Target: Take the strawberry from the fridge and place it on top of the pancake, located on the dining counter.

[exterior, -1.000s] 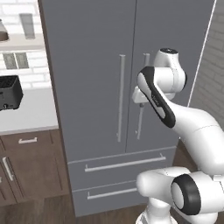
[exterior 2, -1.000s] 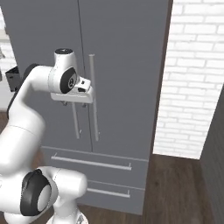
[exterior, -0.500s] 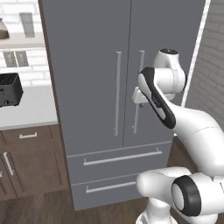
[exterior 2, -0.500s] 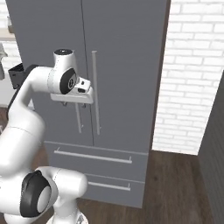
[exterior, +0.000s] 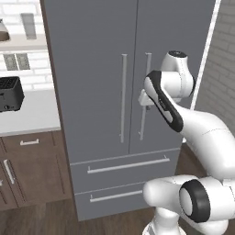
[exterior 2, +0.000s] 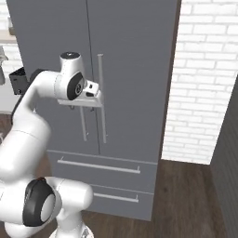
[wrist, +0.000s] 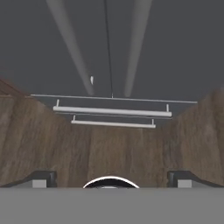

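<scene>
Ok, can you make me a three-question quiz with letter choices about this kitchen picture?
1. Where is the toaster?
A. on the counter left of the fridge
B. on the floor
C. on top of the fridge

2. How many long drawers does the fridge have at the bottom?
A. one
B. two
C. four

3. The fridge doors are
A. wide open
B. half open
C. shut

Answers: 1 A, it sits on the pale counter beside the fridge. 2 B, two bar handles lie one above the other. 3 C, both doors are flush, nothing inside shows.
</scene>
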Controlling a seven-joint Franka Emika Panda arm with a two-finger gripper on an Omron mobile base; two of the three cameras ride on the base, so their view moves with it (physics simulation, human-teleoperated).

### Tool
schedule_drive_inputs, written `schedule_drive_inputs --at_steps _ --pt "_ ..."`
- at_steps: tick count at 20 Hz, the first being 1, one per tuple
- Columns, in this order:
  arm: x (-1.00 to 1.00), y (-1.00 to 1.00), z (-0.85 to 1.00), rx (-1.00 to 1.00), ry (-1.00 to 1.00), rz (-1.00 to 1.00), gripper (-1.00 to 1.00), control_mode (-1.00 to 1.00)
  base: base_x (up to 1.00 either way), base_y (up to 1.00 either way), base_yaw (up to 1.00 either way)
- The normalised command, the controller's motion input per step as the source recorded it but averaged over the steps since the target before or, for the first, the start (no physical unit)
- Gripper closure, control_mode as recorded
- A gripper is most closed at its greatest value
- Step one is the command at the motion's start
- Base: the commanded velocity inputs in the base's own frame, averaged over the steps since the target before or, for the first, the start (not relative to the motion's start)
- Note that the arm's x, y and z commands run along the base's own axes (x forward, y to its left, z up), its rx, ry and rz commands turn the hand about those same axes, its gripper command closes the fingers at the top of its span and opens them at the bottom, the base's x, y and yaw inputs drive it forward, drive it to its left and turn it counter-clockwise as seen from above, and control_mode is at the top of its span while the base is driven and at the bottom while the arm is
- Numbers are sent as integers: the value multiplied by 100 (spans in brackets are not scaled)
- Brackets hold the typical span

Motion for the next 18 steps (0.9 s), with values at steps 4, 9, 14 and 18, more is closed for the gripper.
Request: schedule_drive_inputs --at_steps 4,9,14,18 --pt "94 -16 0 0 -37 0 -100 -100 0 0 0" --pt "94 -9 0 0 -47 0 -100 -100 0 0 0" --pt "79 -25 2 0 -28 -5 -100 -100 0 0 0" --pt "57 -4 2 0 0 -4 -100 -100 0 0 0"
